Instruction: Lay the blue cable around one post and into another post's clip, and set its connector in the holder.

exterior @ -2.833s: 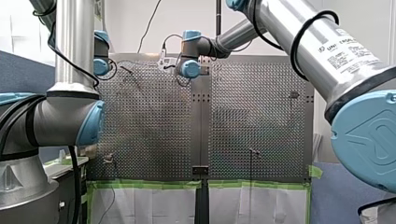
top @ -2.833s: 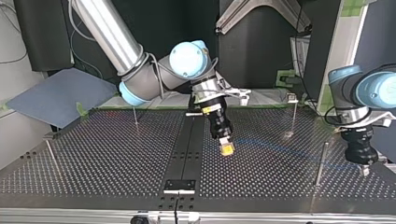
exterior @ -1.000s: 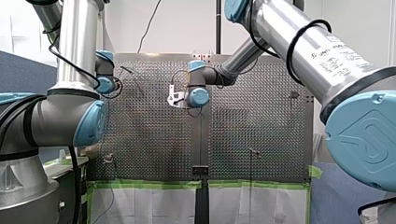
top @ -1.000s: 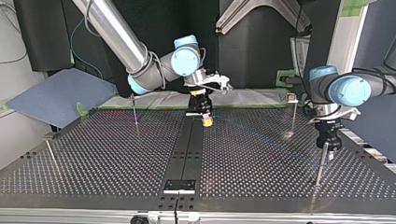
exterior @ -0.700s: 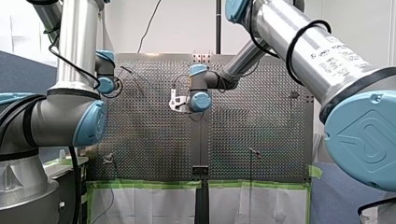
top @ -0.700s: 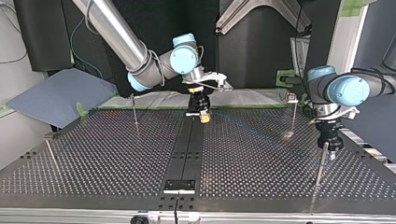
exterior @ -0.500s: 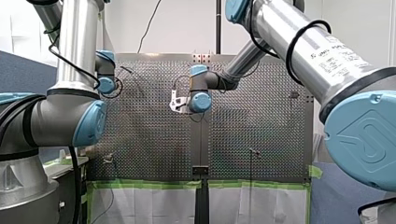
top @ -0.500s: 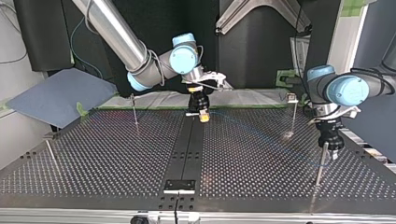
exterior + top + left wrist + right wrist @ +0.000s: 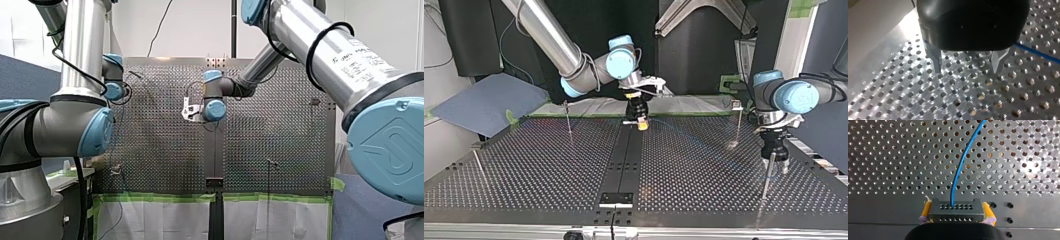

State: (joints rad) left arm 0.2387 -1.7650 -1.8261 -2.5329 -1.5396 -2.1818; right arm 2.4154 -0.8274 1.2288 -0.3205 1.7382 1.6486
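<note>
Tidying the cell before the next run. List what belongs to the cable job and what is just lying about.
Job: blue cable; connector, held in my right end effector; upright posts; my left end effector, open.
Lying about: blue-grey mat beside the table; green tape at its edge.

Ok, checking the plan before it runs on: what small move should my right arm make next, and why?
Probably ease my right end effector sideways to carry the connector along the centre strip. Its yellow pads clamp the connector over the centre strip; my left end effector is open and empty.
</note>
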